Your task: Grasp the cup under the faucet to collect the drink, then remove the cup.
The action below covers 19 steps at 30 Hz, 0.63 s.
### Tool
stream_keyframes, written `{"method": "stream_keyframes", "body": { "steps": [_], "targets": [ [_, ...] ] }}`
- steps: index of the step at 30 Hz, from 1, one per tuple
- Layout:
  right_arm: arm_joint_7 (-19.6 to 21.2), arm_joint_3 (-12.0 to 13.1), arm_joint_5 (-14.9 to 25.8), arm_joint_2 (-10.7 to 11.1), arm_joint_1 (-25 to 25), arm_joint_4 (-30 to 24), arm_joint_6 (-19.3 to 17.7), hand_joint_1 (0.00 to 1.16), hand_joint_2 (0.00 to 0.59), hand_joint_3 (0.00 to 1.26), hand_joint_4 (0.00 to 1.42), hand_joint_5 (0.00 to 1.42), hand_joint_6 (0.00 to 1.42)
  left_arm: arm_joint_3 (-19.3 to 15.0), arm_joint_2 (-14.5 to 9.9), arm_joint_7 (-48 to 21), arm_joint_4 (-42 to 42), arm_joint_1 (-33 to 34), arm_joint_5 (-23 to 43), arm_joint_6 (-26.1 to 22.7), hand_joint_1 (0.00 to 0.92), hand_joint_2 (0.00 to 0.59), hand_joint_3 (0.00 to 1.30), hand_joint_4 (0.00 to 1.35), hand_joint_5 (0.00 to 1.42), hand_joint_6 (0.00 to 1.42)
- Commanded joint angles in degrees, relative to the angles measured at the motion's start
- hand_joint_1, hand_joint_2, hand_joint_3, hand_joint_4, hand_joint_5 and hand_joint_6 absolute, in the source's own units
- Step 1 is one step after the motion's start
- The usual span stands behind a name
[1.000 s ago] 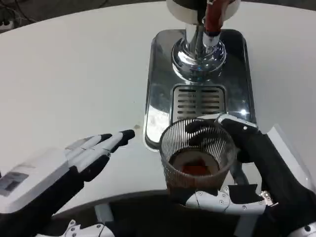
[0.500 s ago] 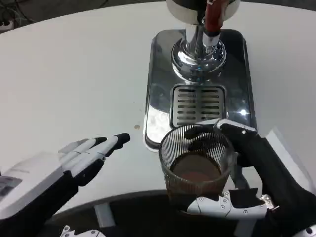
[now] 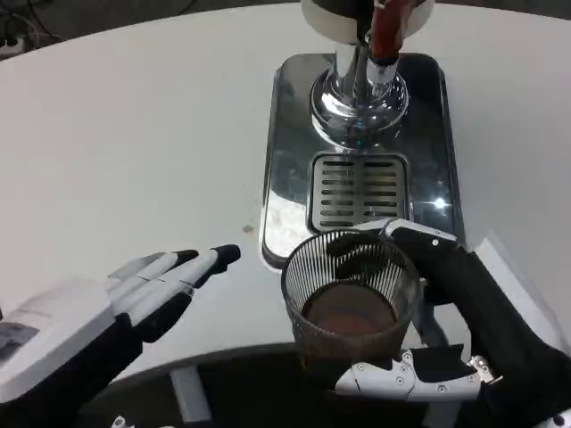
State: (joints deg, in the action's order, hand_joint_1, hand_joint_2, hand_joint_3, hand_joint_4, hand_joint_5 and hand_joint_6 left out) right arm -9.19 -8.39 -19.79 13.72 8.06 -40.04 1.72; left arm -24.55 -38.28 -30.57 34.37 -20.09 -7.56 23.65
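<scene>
So my right hand [image 3: 446, 312] was wrapped around the ribbed glass cup [image 3: 351, 299], one finger curling across the far rim and another lying along the near base, with the cup held at the near end of the steel drip tray [image 3: 287, 143], well clear of the faucet [image 3: 384, 31] and nearer me than the slotted grate [image 3: 357, 189]. Brown drink [image 3: 348, 312] sat in the lower part of the cup, so I judged the collecting done and the removal under way. My left hand [image 3: 143, 290] lay over the white table [image 3: 134, 134] to the left of the tray, fingers extended and close together, pointing toward the cup, holding nothing. Risks from here, as I judged them: the glass is smooth and ribbed, and the grip looked like it sat on rim and base only, so a quick pull could let it twist or slide out. The cup looked to overhang the near table edge, so a slip would mean a fall to the floor, not onto the tray. Tilting while drawing it in could slosh the drink over the rim. Whether the cup bottom was resting on anything I couldn't tell. The left hand was near enough to bump the cup if it swung right.
</scene>
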Motion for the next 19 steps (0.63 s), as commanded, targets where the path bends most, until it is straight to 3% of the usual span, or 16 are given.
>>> {"method": "stream_keyframes", "body": {
  "steps": [1,19],
  "targets": [
    [0.0,0.4,0.9,-0.3,0.6,-2.3,-1.8,1.04,0.122,0.92,1.04,1.20,1.41,0.5,-1.1,-1.1,0.3,0.0,0.1,0.9,0.000,0.091,0.00,0.00,0.00,0.00],
    [-0.2,1.9,1.2,0.0,1.5,-3.2,-1.7,1.04,0.122,0.92,1.04,1.19,1.42,1.8,-2.1,-1.9,-0.1,2.0,0.2,0.5,0.000,0.091,0.00,0.00,0.00,0.00]
  ]
}}
